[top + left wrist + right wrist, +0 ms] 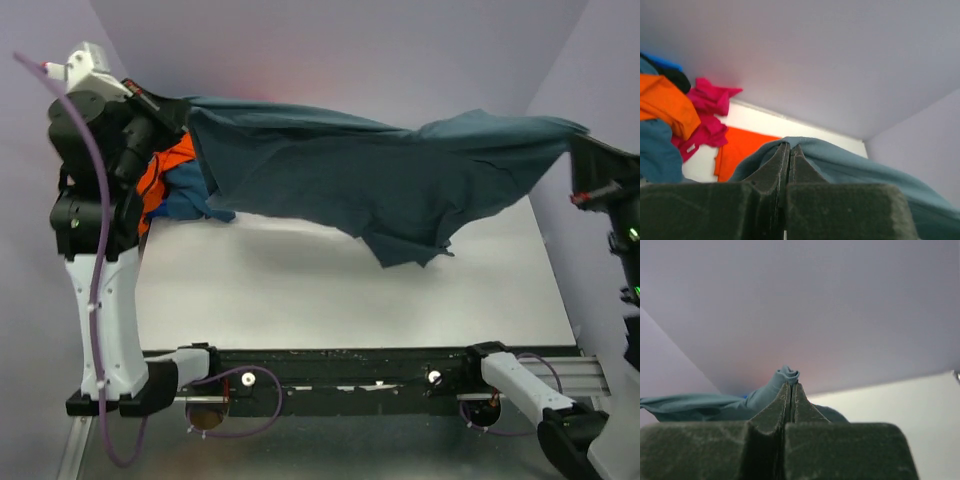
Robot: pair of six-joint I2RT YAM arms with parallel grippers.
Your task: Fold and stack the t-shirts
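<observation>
Left hand (160, 108) and right hand (583, 150) hang one blue-grey t-shirt (380, 175) above the bench (350, 290).
Both hands are pinched shut on its opposite edges; lowering them level, cloth taut, should lay it flat. Waiting at far left: one orange shirt (662, 107), one magenta shirt (710, 112), one orange-red shirt (740, 150), one teal shirt (657, 155), one blue shirt (665, 62).

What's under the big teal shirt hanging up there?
Under the teal shirt is the white table. At its left end an orange shirt and a blue shirt peek out; the rest of that pile is covered.
</observation>
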